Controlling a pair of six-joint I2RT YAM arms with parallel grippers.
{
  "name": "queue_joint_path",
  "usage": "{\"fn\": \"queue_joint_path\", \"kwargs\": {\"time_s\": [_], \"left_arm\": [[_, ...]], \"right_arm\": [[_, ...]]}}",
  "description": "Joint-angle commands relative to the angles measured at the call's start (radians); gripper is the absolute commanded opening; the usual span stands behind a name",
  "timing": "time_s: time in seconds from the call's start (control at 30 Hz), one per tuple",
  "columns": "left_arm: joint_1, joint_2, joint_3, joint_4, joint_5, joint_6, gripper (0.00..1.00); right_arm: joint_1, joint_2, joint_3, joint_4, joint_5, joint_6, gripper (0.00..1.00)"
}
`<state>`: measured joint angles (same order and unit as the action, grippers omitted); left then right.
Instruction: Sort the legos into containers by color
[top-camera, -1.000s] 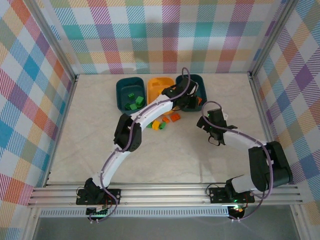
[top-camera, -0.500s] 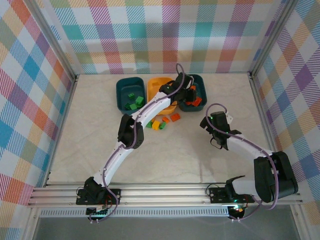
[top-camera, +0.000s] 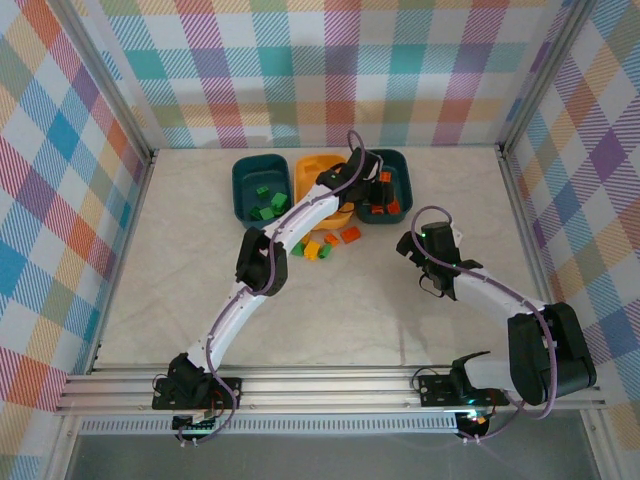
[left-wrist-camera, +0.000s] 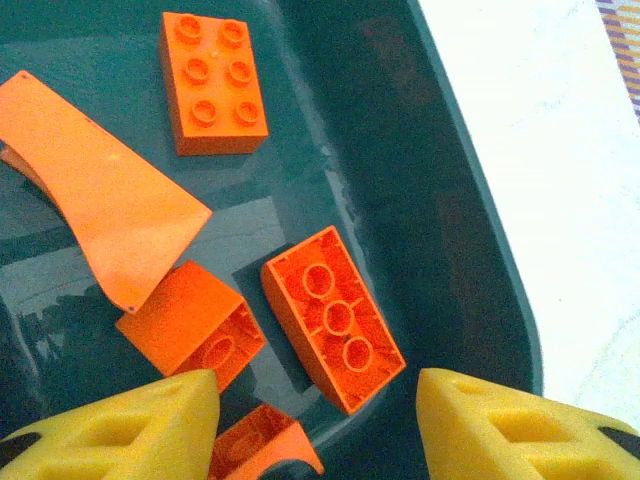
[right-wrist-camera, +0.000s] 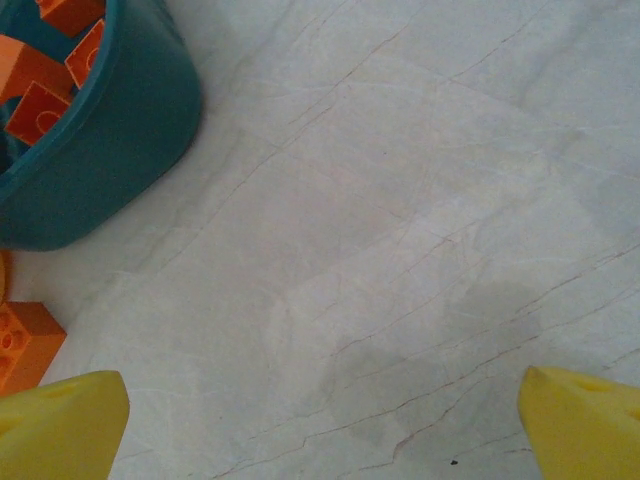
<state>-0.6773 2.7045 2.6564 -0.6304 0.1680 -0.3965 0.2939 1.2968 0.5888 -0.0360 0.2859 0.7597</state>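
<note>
Three shallow rounded plastic tubs stand side by side at the far end of the tabletop (top-camera: 200, 280): a dark teal tub on the left (top-camera: 250, 180) holding small green studded bricks (top-camera: 267, 206), a yellow-orange tub (top-camera: 312, 172) in the middle, and a second dark teal tub (top-camera: 400, 168) holding orange-red bricks (left-wrist-camera: 213, 82), one studs-up, others overturned. A few loose yellow, green and orange bricks (top-camera: 312, 250) lie on the tabletop just in front of the tubs.

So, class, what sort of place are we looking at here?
Probably a robotics test cell: checked walls, a left arm and right arm bolted to an aluminium rail, and a marble-look tabletop.
</note>
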Motion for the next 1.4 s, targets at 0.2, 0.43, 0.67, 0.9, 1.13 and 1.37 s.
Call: {"fn": "queue_joint_path", "kwargs": {"time_s": [0.2, 0.43, 0.67, 0.9, 1.13, 1.37], "left_arm": [[-0.023, -0.540, -0.490, 0.154, 0.051, 0.100, 0.68], [0.013, -0.971, -1.211, 0.307, -0.285, 0.019, 0.71], [0.156, -1.087, -1.547, 0.344, -0.191, -0.097, 0.54], [0.204, -0.997, -1.569, 0.344, -0.160, -0.058, 0.56], [0.216, -0.907, -1.511, 0.361, -0.143, -0.021, 0.58], [0.216, -0.880, -1.531, 0.373, -0.144, -0.025, 0.56]], "right_arm": [[-0.006, 0.011, -0.010, 0.079, -0.085, -0.041, 1.00], [-0.006, 0.048, -0.004, 0.114, -0.149, -0.052, 0.89], [-0.005, 0.076, 0.003, 0.130, -0.193, -0.053, 0.81], [-0.006, 0.088, 0.010, 0.131, -0.217, -0.057, 0.81], [-0.006, 0.094, 0.015, 0.130, -0.211, -0.065, 0.82], [-0.006, 0.106, 0.020, 0.129, -0.215, -0.066, 0.83]]}}
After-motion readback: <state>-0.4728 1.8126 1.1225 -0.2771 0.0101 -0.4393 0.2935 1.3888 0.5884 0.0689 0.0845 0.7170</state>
